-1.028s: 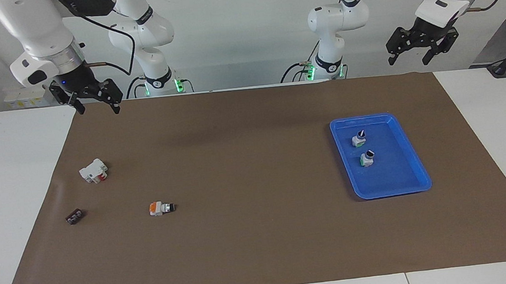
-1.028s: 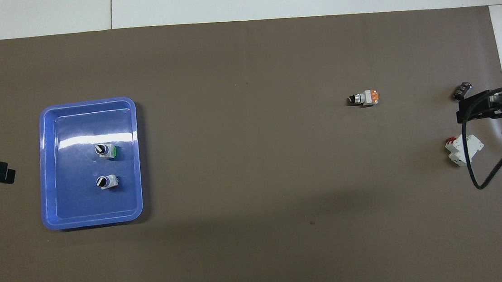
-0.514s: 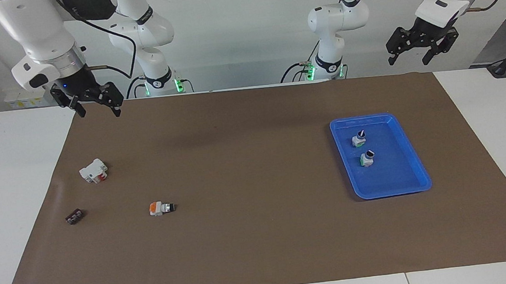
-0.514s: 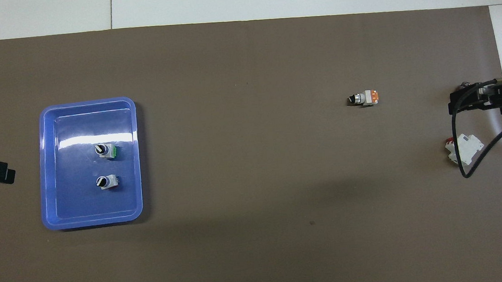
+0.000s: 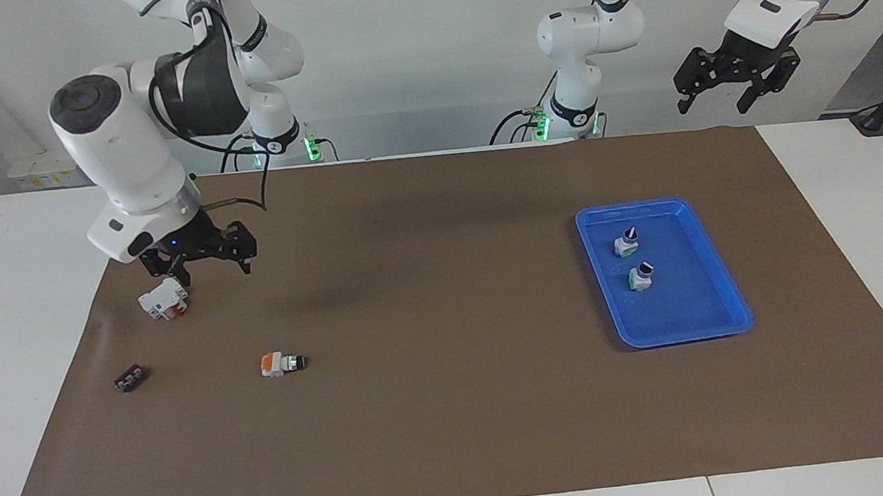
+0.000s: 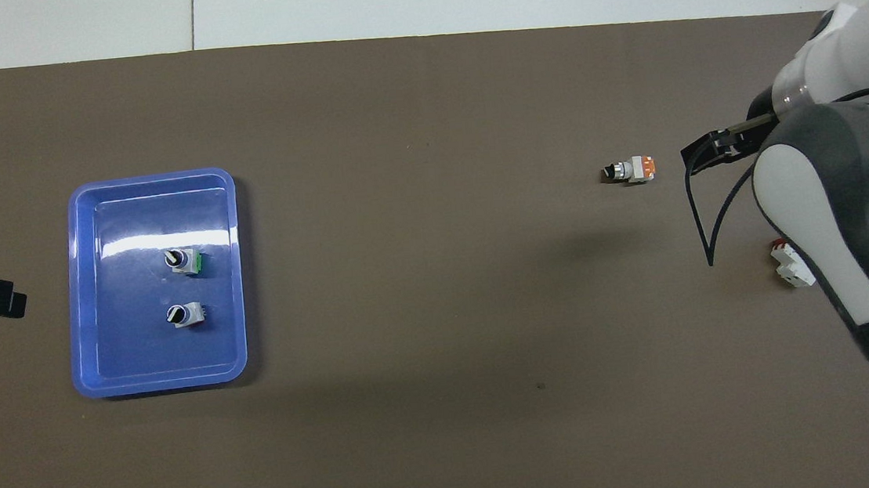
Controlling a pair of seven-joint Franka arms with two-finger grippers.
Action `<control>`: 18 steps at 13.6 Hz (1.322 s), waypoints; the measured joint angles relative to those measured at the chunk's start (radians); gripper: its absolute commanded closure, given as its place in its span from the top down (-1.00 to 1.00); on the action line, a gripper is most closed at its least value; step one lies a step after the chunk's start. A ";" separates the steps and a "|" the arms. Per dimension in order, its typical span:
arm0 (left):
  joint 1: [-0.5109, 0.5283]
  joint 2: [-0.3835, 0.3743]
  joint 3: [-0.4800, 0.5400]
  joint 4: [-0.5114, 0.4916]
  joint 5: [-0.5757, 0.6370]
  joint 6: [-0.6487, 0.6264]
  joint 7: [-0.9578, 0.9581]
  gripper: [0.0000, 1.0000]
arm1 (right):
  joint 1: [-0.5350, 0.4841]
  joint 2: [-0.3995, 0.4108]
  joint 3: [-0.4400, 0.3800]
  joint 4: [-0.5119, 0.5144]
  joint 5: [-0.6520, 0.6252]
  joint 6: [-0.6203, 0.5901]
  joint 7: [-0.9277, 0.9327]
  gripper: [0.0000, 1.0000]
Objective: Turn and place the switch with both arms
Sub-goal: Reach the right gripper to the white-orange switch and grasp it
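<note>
Two grippers are seen with fingers spread and nothing grasped. The right gripper (image 5: 207, 267) is held well above the mat (image 5: 455, 406), just beside the white block (image 5: 164, 298), having been brought down from the mat's edge by the robots. The left gripper (image 5: 731, 87) is kept waiting, raised, unchanged. The switch (image 5: 281, 363) is left lying on its side on the mat, untouched, well apart from the blue tray (image 5: 725, 287).

Brown mat (image 5: 457, 422), blue tray (image 5: 721, 287), white block (image 5: 162, 299), dark piece (image 5: 130, 378)
</note>
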 measured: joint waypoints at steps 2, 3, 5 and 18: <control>0.000 0.000 0.000 0.000 0.000 0.000 0.000 1.00 | 0.002 0.056 0.013 0.001 0.000 0.057 -0.146 1.00; 0.000 0.000 0.000 0.000 0.000 0.000 0.000 1.00 | 0.003 0.075 0.016 -0.001 0.000 0.079 -0.245 1.00; 0.000 0.000 0.000 0.000 0.000 0.000 0.000 1.00 | 0.004 0.096 0.016 -0.026 0.000 0.136 -0.499 1.00; 0.000 0.000 0.000 0.000 0.000 0.000 0.000 1.00 | -0.002 0.152 0.014 -0.282 0.000 0.609 -1.422 0.85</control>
